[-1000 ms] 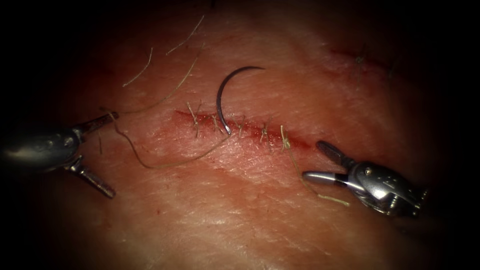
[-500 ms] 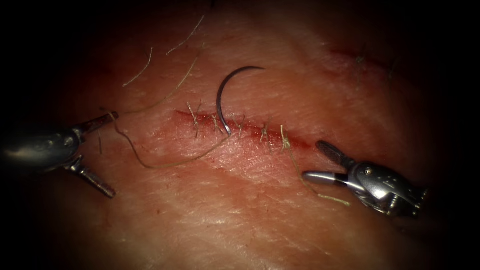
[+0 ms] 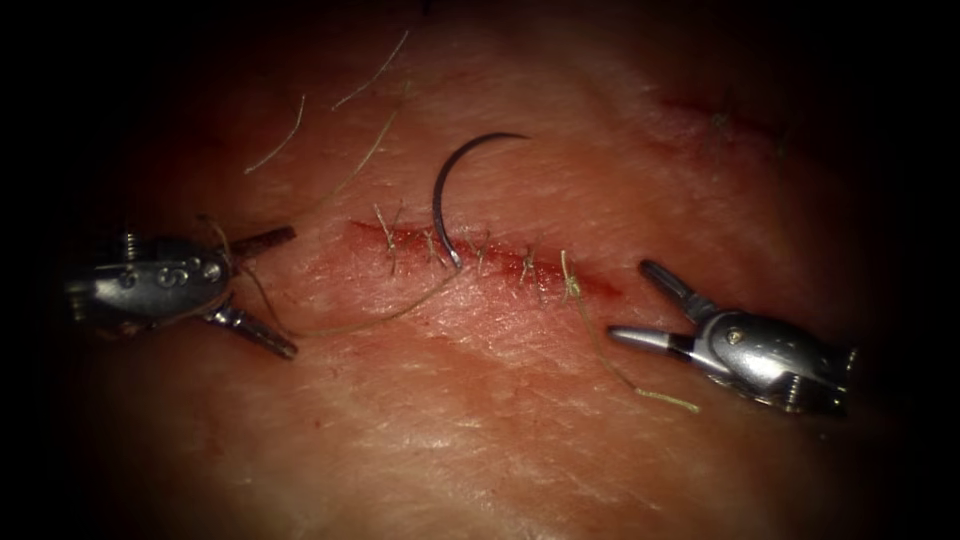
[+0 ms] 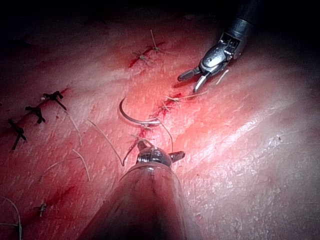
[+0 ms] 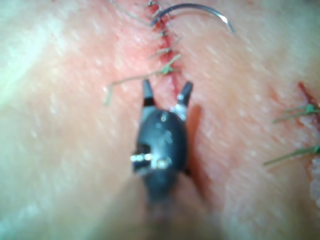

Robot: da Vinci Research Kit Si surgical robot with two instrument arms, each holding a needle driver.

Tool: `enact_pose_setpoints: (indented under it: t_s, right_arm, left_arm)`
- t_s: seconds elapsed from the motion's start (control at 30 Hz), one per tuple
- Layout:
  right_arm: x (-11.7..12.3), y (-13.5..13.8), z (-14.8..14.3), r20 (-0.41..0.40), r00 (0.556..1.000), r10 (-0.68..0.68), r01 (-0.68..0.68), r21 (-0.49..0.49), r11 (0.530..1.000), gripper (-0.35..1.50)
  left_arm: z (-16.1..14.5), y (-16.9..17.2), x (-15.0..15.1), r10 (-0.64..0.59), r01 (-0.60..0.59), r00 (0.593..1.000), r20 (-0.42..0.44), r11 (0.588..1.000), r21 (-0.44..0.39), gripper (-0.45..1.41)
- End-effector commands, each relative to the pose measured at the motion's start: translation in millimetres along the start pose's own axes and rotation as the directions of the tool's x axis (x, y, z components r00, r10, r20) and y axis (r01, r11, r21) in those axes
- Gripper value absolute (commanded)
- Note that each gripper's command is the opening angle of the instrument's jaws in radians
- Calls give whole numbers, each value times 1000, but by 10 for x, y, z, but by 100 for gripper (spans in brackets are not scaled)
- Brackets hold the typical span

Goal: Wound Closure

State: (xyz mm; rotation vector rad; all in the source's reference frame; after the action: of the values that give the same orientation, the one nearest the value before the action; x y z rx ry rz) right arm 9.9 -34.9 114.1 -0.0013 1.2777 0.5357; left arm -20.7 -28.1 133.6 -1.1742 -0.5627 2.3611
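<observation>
Jaws spread wide and empty on both sides: my left tool [image 3: 270, 290], a small silver wristed needle driver, sits to the left of the cut with the long tan thread [image 3: 350, 322] running between its open jaws, though I cannot tell whether it touches either one; compared with a second ago it has come in closer to the cut. My right tool [image 3: 640, 305], the matching steel driver, hangs open off the right end of the cut and grips nothing, with a short tan tail of thread [image 3: 610, 360] lying just beside its lower jaw. Out from there, the dark curved steel needle [image 3: 445, 190] rests free of both tools on the pale pink pork tissue [image 3: 480, 430], its arc arching over the far side and one end down at the red cut [image 3: 480, 262], where the thread leaves it; whether that end is buried I cannot say. If I am to take up needle or thread here, I judge it best to close squarely on it, clear of the stitches, and avoid dragging the needle across the closed line. Counting: two tools, one needle, one long thread, about five stitches [image 3: 388, 238] across the cut, and a few loose cut ends [image 3: 290, 130] above.
</observation>
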Motion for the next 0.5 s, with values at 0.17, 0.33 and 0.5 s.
enact_pose_setpoints:
  t_s: [0.17, 0.33, 0.5]
  right_arm:
    - [14, -6, -3, 6, 1000, 0, 0, 11, 1000, 111]
    - [22, -9, -4, 7, 1000, 6, -6, 13, 1000, 111]
    - [24, -12, -4, 21, 1000, 5, -6, 9, 1000, 113]
  left_arm:
    - [-3, 25, -15, -59, 74, 986, 159, 993, -90, 72]
    - [-29, 50, -8, -34, 72, 945, 324, 992, -105, 57]
    - [-33, 68, 3, -30, 76, 922, 387, 992, -104, 51]
